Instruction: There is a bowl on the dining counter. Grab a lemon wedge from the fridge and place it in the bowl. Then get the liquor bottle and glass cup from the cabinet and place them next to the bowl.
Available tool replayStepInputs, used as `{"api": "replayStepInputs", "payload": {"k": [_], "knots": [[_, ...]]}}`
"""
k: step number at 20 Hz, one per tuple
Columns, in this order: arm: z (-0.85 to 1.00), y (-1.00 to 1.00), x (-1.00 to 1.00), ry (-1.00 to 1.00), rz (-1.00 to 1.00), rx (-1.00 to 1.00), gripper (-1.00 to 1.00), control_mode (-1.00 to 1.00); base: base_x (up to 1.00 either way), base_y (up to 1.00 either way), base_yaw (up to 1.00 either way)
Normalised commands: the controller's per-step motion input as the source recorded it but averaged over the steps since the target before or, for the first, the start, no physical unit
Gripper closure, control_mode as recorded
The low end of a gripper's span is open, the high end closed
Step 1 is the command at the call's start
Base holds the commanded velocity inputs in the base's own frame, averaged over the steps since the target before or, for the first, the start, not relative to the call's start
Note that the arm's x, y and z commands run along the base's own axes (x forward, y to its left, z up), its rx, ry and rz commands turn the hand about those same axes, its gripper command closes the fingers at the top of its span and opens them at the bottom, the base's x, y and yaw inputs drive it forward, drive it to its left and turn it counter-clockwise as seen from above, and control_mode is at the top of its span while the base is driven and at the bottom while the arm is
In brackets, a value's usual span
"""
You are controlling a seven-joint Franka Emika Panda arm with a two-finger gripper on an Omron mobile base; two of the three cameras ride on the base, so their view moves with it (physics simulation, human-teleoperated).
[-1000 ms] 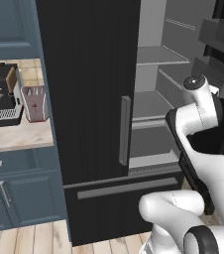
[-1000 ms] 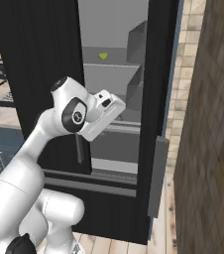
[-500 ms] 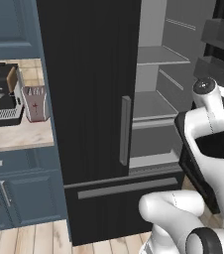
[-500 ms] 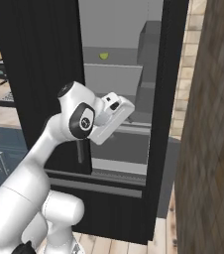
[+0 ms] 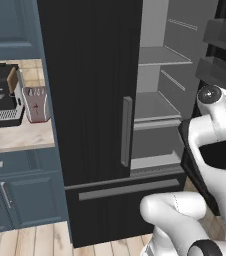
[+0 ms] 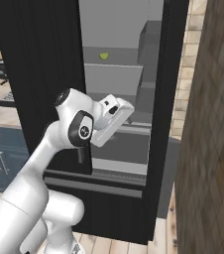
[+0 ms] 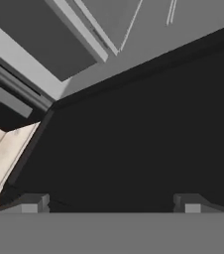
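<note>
Inside the tall black fridge (image 6: 34, 59), right door swung aside for access: small yellow-green lemon wedge (image 6: 103, 56), resting on an upper grey shelf (image 6: 115, 63), well above the arm. End effector (image 7: 112, 203): released, fingertips spread wide, empty, facing the dark door panel, apparently ahead of reaching upward.

Flat even render lighting, soft, low-resolution
</note>
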Motion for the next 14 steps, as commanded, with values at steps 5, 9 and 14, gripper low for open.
{"api": "replayStepInputs", "payload": {"k": [5,9,14], "knots": [[0.0,0.63,-0.35,-0.18,0.0,0.09,-1.0,-1.0,0.0,0.0,0.0],[0.0,0.98,-0.3,-0.15,-0.04,0.11,-1.0,-1.0,0.0,0.0,0.0],[-0.01,1.0,-0.09,-0.09,0.0,0.07,-1.0,-1.0,0.0,0.0,0.0]]}}
